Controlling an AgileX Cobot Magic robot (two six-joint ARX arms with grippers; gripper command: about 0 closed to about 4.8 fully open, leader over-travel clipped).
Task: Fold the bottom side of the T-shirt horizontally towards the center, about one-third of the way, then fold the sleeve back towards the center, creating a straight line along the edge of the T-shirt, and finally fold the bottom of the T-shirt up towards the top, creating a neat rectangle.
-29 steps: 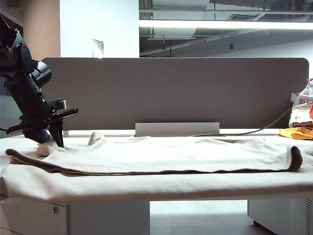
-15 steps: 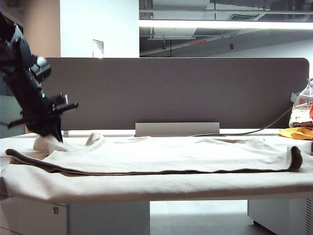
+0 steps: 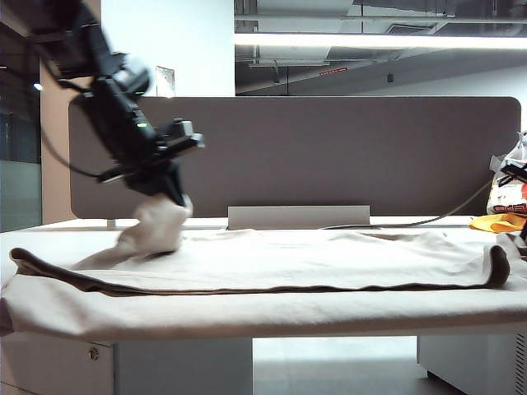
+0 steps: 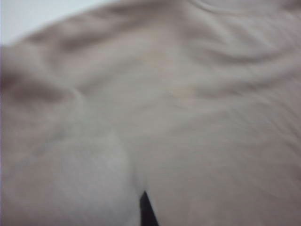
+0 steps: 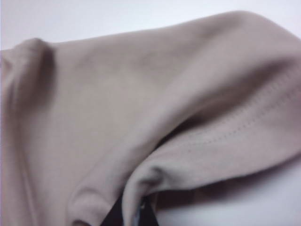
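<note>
– While the T-shirt (image 3: 313, 263) lies flat across the table (image 3: 247, 317), what's the left gripper (image 3: 174, 200) doing?

– Jaws pinched tight on a bunch of beige cloth near the shirt's left end, lifted off the surface w/ fabric draping down from it.

– Shirt's look?

– Plain light tan, soft, front edge folded over, darker fold line running nearly full width.

– Right gripper (image 5: 136, 214)?

– At far right edge, mostly out of exterior view; wrist cam shows it clamped on a stitched hem fold.
</note>
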